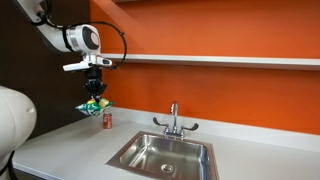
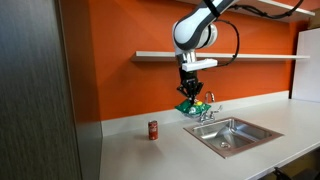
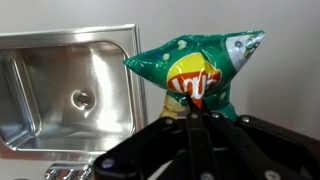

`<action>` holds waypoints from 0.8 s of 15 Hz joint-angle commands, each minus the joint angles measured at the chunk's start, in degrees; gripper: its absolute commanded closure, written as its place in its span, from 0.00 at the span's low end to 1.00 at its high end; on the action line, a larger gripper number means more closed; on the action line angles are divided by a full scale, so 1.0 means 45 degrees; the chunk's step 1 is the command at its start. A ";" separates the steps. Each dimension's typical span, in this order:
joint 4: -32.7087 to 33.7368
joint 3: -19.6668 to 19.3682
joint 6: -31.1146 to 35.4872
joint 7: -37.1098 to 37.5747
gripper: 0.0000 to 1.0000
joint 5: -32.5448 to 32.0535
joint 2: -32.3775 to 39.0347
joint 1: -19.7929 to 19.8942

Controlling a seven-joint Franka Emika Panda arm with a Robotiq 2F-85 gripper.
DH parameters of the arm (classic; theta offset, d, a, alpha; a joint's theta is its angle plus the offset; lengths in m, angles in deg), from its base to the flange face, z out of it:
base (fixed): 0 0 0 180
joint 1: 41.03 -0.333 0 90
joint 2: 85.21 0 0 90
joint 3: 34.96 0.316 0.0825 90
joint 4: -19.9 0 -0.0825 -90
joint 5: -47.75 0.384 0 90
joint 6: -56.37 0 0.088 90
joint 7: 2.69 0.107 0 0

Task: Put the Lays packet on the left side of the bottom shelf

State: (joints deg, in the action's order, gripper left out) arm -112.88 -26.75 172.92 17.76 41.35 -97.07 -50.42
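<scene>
While claw [image 1: 95,91] clamps Lays packet [image 1: 94,104], packet hangs over desk [image 1: 60,145], below bottom shelf [image 1: 220,60]; red can [image 1: 108,120] stands on desk.

White rounded arm [image 2: 205,18], black cable [image 2: 238,42] loop, black fingers [image 3: 186,138].

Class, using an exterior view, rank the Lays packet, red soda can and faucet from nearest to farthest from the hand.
1. Lays packet: gripped by the hand, hanging below.
2. Red soda can: lower, on the counter.
3. Faucet: off sideways, at the sink.
</scene>
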 commanded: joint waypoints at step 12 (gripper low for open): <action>0.3668 0.1671 -0.3989 0.1540 1.00 -0.1640 -0.3041 0.0587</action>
State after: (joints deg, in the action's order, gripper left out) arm -102.02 -21.83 159.20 23.13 36.42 -110.61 -49.74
